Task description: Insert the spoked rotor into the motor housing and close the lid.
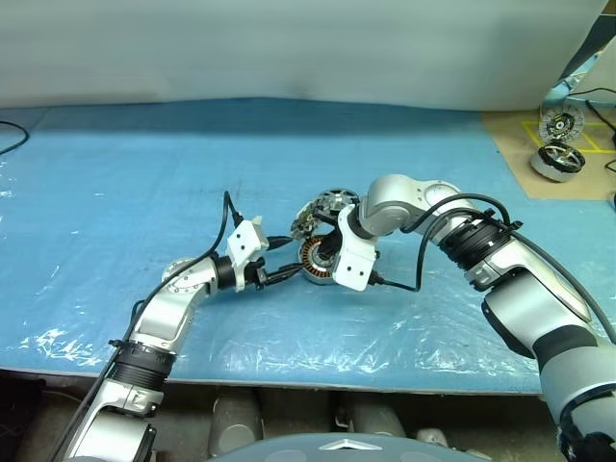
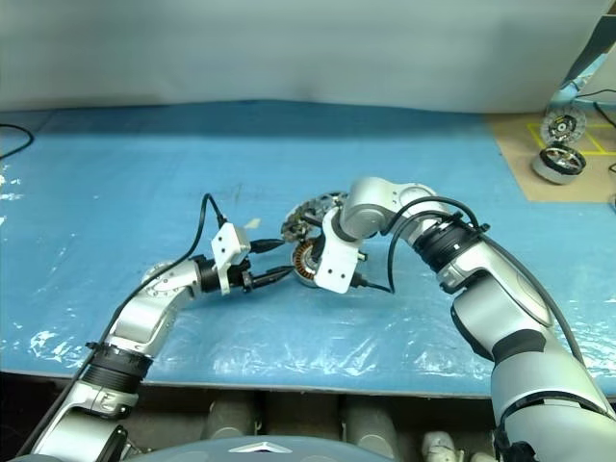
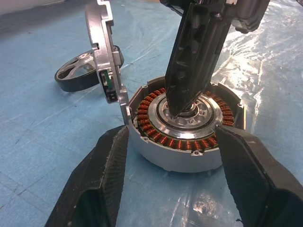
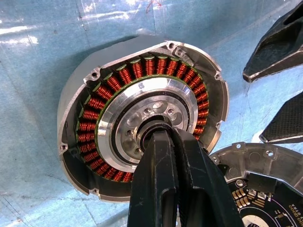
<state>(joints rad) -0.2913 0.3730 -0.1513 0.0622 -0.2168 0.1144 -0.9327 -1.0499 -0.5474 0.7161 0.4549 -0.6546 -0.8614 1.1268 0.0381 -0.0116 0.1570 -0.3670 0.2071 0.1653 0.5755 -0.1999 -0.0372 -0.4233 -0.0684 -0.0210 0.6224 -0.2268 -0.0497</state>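
The motor housing (image 4: pixel 142 123), a short silver can with copper windings around a hub, lies on the blue sheet mid-table (image 1: pixel 316 260). Its lid (image 3: pixel 102 47) stands raised at the housing's edge, with a circuit board (image 4: pixel 255 189) on its inner face. The spoked rotor (image 3: pixel 78 71), dark-rimmed, lies on the sheet just behind the lid. My right gripper (image 4: pixel 161 135) points steeply down, shut, its tips pressed into the housing's central hub. My left gripper (image 1: pixel 292 256) is open and level, facing the housing's side, with its fingertips (image 4: pixel 248 73) a little short of the wall.
Another wheel-like motor (image 1: pixel 558 159), its lid raised, rests on a brown board (image 1: pixel 510 144) at the far right. A black cable (image 1: pixel 10 135) lies at the far left. The blue plastic sheet (image 1: pixel 144 173) covers the table up to its front edge (image 1: pixel 289 383).
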